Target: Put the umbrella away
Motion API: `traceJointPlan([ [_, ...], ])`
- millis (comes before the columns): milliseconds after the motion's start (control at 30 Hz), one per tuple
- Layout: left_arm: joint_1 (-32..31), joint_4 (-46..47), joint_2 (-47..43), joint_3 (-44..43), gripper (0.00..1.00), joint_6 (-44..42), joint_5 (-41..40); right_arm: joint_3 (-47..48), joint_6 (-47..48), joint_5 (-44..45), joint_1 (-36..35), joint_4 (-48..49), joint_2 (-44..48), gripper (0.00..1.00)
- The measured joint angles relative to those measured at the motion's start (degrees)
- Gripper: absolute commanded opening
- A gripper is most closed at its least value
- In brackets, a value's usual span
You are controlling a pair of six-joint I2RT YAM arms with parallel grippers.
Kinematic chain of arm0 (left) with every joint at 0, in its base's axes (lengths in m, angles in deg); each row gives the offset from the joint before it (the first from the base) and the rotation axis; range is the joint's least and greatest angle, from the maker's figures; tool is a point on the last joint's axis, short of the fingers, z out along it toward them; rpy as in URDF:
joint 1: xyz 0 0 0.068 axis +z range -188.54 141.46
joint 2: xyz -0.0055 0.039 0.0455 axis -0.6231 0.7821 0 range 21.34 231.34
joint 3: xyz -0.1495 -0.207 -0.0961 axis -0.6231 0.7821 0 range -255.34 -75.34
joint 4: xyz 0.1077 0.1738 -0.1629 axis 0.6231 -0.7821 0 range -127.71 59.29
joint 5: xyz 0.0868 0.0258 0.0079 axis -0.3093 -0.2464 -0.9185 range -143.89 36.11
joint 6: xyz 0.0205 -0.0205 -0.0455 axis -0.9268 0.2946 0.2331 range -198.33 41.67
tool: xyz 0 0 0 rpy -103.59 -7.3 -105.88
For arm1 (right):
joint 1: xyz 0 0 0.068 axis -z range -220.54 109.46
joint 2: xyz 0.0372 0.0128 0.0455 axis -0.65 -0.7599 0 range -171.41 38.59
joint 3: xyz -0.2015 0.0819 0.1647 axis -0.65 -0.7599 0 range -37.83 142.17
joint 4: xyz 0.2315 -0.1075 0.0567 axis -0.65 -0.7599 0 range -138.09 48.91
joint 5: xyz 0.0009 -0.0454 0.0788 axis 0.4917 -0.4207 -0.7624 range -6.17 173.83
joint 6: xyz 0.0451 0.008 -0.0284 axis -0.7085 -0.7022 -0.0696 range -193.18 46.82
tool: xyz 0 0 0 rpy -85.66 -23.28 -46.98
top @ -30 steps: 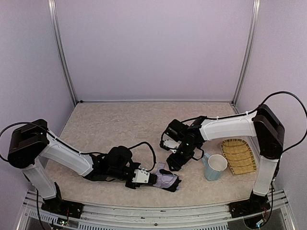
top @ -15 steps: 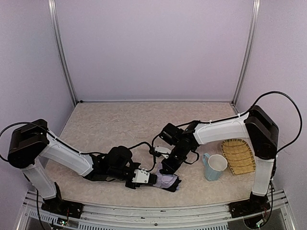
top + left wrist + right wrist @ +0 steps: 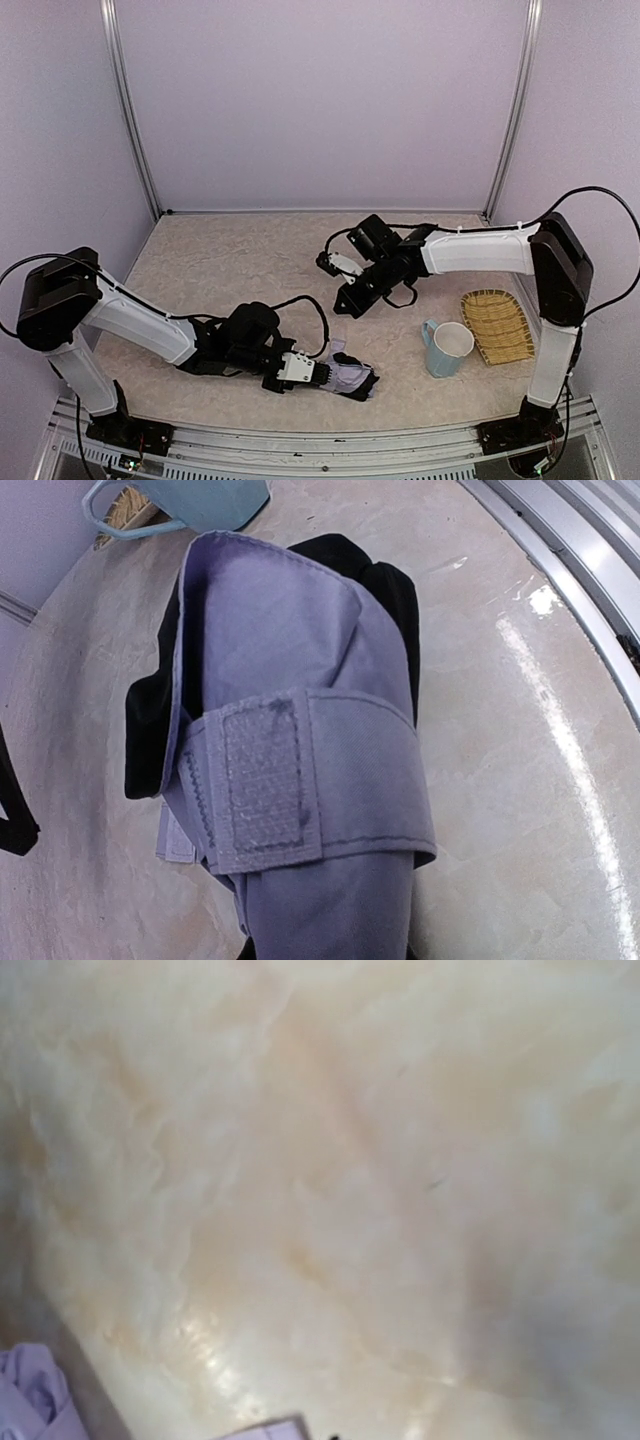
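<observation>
The umbrella (image 3: 348,379) lies folded on the table near the front edge, with pale lavender fabric outside and black lining at its far end. In the left wrist view the umbrella (image 3: 300,670) fills the frame, a Velcro strap (image 3: 262,780) wrapped across it. My left gripper (image 3: 318,372) is shut on its near end, and the fingers are visible in the top view. My right gripper (image 3: 345,303) is shut and empty. It hangs above the table behind the umbrella, well apart from it. The right wrist view shows only blurred tabletop and a scrap of lavender fabric (image 3: 28,1392).
A light blue mug (image 3: 447,349) stands right of the umbrella, also visible as the mug (image 3: 195,500) in the left wrist view. A woven basket tray (image 3: 497,324) lies beyond it at the right wall. The metal table rail (image 3: 330,440) runs just in front of the umbrella.
My right gripper has shut and risen back away from the umbrella toward the rear. The left arm and the umbrella have stayed put.
</observation>
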Motion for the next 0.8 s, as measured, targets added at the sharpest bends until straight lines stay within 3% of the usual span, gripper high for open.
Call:
traceJointPlan([
  [133,0.35,-0.96,0.31,-0.81,0.00,0.11,0.55,-0.07,2.01,0.61,0.55,0.26,2.47,0.03],
  [367,2.80,-6.12,4.28,-7.48,0.00,1.60,5.99,-11.93,5.86,3.34,-1.36,6.27,15.78,0.37],
  [467,4.76,-9.68,5.70,-10.51,0.00,2.03,9.88,-18.95,8.63,8.13,-7.89,9.35,22.99,0.57],
  [600,6.60,-12.92,6.40,-12.15,0.00,1.22,13.81,-25.86,10.93,15.45,-17.44,12.33,27.82,0.73],
  [667,7.06,-13.88,6.62,-12.68,0.00,1.36,14.88,-28.13,11.61,19.54,-20.59,12.81,28.24,0.96],
  [800,7.74,-15.04,6.91,-13.31,0.00,1.38,16.24,-31.56,13.11,25.83,-24.63,13.86,28.13,1.00],
])
